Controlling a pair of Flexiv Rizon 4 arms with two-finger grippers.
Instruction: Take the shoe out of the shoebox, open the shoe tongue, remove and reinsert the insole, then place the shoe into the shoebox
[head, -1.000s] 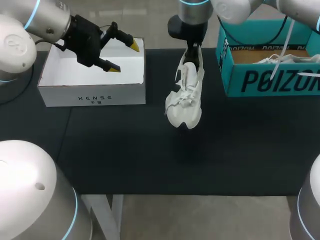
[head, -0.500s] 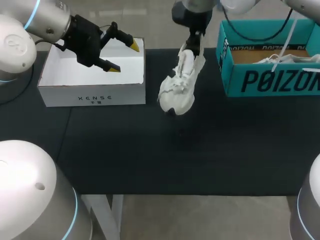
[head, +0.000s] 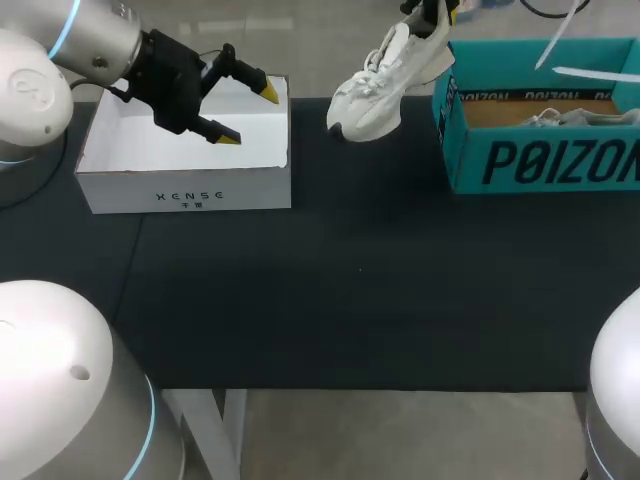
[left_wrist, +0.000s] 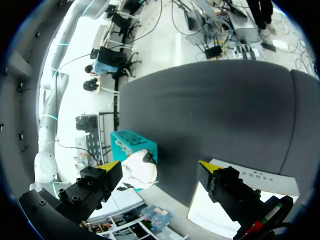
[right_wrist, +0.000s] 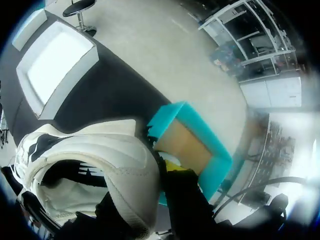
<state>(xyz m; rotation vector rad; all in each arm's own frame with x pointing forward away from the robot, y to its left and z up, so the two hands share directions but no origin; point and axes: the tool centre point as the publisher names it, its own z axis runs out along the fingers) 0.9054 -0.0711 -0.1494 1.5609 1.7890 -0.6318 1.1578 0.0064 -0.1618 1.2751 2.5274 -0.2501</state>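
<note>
A white shoe (head: 372, 88) hangs in the air by the left side of the teal shoebox (head: 540, 160), toe pointing left and down. My right gripper (head: 432, 12) is shut on the shoe's heel collar. In the right wrist view the shoe (right_wrist: 85, 155) fills the space under the gripper (right_wrist: 162, 175); one yellow finger lies outside the collar and the other is hidden inside. My left gripper (head: 238, 108) hovers open over the white box (head: 185, 188), holding nothing. In the left wrist view the shoe (left_wrist: 141, 170) shows far ahead, between the gripper's (left_wrist: 159, 168) fingers.
A second white shoe (head: 560, 118) lies inside the teal shoebox. The white box (right_wrist: 55, 65) stands open at the table's far left. The black tabletop (head: 350, 290) stretches to the front edge.
My right arm has lifted the shoe up and to the right, toward the teal shoebox, and the shoe has swung from hanging toe-down to nearly level. The left arm stayed still.
</note>
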